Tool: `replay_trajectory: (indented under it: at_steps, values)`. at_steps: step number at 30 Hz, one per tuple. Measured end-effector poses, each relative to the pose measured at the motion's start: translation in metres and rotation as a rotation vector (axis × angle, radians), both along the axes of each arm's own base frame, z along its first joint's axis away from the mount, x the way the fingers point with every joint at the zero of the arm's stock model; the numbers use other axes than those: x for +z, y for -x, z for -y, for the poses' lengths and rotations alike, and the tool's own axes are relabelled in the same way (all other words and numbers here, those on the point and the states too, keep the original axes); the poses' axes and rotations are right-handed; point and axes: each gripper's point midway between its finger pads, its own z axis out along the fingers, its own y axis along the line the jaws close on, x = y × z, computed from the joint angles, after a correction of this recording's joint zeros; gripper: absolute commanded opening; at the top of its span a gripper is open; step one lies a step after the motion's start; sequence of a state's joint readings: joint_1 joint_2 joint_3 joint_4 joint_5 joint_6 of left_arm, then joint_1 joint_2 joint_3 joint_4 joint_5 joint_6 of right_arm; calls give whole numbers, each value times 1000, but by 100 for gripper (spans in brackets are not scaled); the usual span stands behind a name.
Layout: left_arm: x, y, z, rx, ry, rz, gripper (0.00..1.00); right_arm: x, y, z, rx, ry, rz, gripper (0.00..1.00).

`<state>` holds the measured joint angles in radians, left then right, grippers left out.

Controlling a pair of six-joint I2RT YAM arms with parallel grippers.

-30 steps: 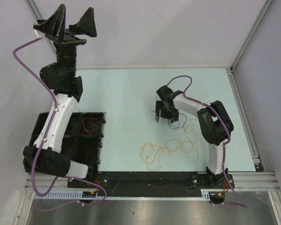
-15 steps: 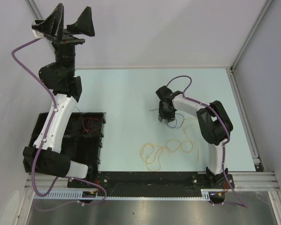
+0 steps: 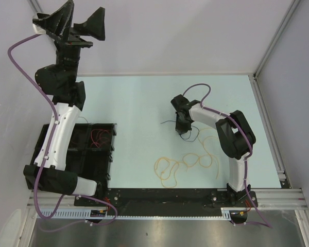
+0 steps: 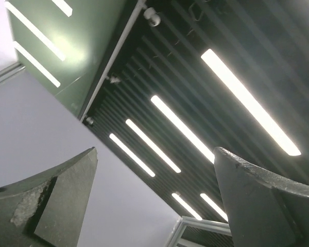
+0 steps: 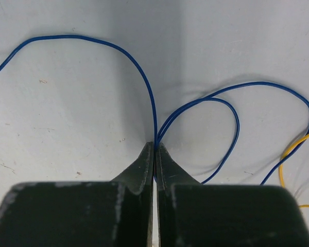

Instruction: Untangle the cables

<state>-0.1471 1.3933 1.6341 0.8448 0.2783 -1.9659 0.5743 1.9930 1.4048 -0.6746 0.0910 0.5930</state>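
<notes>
Far left, the left end effector hangs way up off the counter, jaws spread wide with nothing between them, probably parked so it's out of the way. Below it a black tray holds a red cable, which looks sorted already. Mid-counter, the yellow cable lies in loose curls. Just beyond it, the right end effector is pinched tight on the dark blue cable, right where its loops meet, likely to drag it clear of the yellow one.
</notes>
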Motion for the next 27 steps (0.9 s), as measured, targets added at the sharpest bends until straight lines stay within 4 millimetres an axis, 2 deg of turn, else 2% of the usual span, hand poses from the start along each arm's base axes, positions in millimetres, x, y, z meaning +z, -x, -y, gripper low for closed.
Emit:
replay_trajectory:
  at_steps: [3, 7, 11, 13, 15, 18, 23, 27]
  values:
    - [-11, -9, 10, -29, -60, -61, 100, 0, 1, -3, 3, -14, -7, 0]
    - [-36, -30, 25, -31, -168, -201, 100, 2, 5, -12, 18, -63, -28, 0]
    - [-88, -47, 33, 47, -309, -387, 100, 6, 11, -25, 44, -137, -65, 0]
    - [-119, -47, 32, 101, -392, -473, 100, 13, 12, -33, 58, -175, -74, 0]
    - [-141, -42, 31, 147, -465, -519, 100, 24, 10, -42, 72, -218, -70, 0]
    - [-175, -32, 29, 199, -570, -570, 100, 52, 7, -56, 96, -296, -48, 0]
    - [-234, -28, 26, 257, -746, -657, 100, 116, 4, -78, 130, -454, 17, 0]
    - [-268, -28, 25, 285, -881, -697, 95, 160, 6, -91, 148, -576, 40, 0]
